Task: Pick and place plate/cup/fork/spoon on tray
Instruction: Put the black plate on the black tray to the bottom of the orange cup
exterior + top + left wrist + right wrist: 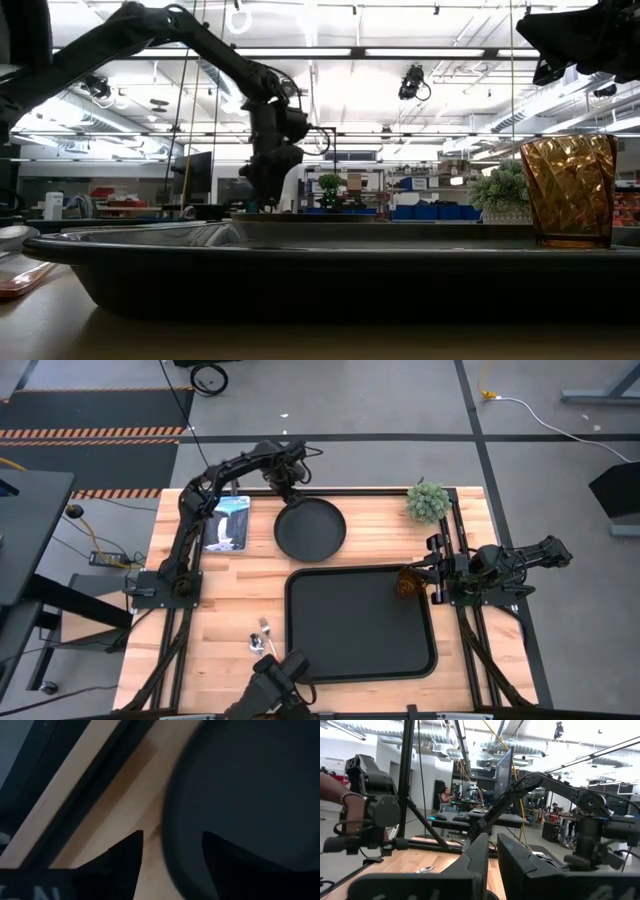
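The round black plate [310, 528] lies flat on the wooden table, beyond the black tray [360, 660]. My left gripper [284, 488] is open at the plate's far left rim [172, 845]. One finger [125, 857] is outside over the wood and the other [225, 860] is over the plate's inside. The amber cup [406, 582] stands upright inside the tray by its right rim, also in the low view [570, 190]. My right gripper [432, 575] is shut and empty, just right of and above the cup. The fork and spoon [262, 638] lie on the table left of the tray.
A small potted plant [428, 502] stands at the table's far right. A picture card [227, 523] lies left of the plate. A person's forearm with a bracelet [342, 802] shows beyond the table's left side in the right wrist view.
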Tool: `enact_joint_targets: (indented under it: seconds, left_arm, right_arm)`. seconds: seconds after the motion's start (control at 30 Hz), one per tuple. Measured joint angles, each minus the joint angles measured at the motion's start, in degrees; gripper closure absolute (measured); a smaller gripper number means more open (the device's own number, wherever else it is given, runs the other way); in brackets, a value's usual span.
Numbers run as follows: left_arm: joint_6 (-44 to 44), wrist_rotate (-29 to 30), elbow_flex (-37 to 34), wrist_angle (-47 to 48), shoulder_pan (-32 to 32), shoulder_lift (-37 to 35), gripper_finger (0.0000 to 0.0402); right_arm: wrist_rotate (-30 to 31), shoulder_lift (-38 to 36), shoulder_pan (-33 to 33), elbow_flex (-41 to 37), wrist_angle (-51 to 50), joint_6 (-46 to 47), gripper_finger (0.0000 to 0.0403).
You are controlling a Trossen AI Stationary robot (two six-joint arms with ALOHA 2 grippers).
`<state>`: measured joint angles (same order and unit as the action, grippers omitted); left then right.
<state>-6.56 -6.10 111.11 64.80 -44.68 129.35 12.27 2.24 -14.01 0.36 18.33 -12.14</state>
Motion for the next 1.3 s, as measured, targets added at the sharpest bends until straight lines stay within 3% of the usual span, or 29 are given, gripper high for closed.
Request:
enact_joint_targets:
  seconds: [0.3, 0.63, 1.07, 1.3]
  left_arm:
    - [-0.6, 1.0, 0.0, -1.2, -0.5, 2.9, 0.0215]
    - [-0.7, -2.3, 0.0, -0.9, -0.3, 5.1, 0.0255]
    - [1.2, -3.0, 0.1, -1.3, -0.3, 5.7, 0.0388]
    - [1.9, -3.4, 0.0, -1.4, -0.8, 3.2, 0.0387]
  right_arm:
    - [0.0, 0.0, 0.0, 0.0, 0.0, 0.0, 0.0357]
    - [0.0, 0.0, 0.0, 0.0, 0.0, 0.0, 0.0357]
    - [0.0, 0.0, 0.0, 0.0, 0.0, 0.0, 0.0357]
    - [0.0, 0.0, 0.0, 0.0, 0.0, 0.0, 0.0357]
